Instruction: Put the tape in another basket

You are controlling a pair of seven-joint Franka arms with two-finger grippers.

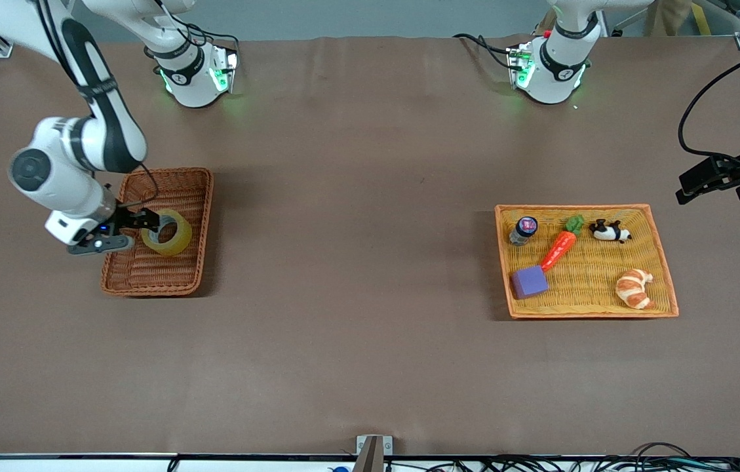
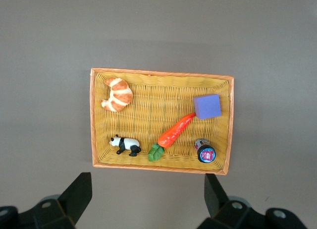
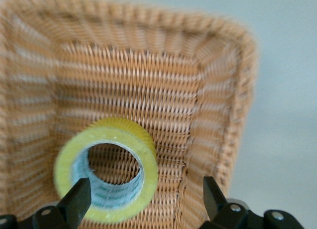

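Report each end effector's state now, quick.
Left end effector: open, holding nothing, high above the orange-yellow tray.
Right end effector: open, over the tape in the reddish-brown basket.

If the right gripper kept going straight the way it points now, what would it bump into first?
Most likely the tape, which lies right before the open right gripper, one finger at its ring. Past it comes the floor of the brown basket. Depth is hard to judge.
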